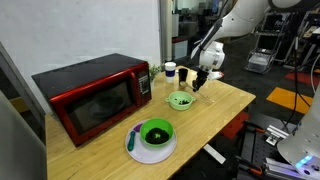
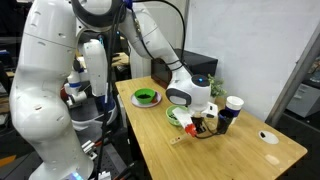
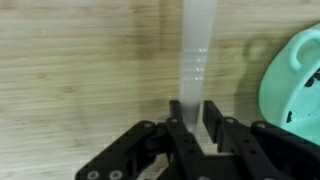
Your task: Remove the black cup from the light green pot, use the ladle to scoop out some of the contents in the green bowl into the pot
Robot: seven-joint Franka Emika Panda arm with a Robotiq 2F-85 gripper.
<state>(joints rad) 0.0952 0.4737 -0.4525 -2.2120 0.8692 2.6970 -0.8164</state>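
Note:
In the wrist view my gripper (image 3: 195, 108) is opening around the pale, translucent handle of the ladle (image 3: 197, 60), which runs away from the fingers over the wooden table. The light green pot (image 3: 295, 80) shows at the right edge, beside the handle. In both exterior views the gripper (image 1: 200, 85) (image 2: 205, 125) hangs low next to the pot (image 1: 180, 100) (image 2: 176, 117). The black cup (image 1: 186, 74) (image 2: 222, 120) stands on the table outside the pot. The green bowl (image 1: 157, 132) (image 2: 146, 97) with dark contents sits apart on a plate.
A red microwave (image 1: 95, 92) fills the table's back corner. A white cup with a dark blue band (image 1: 170, 69) (image 2: 233, 105) stands beside the black cup. The white plate (image 1: 135, 148) under the green bowl lies near the table's edge.

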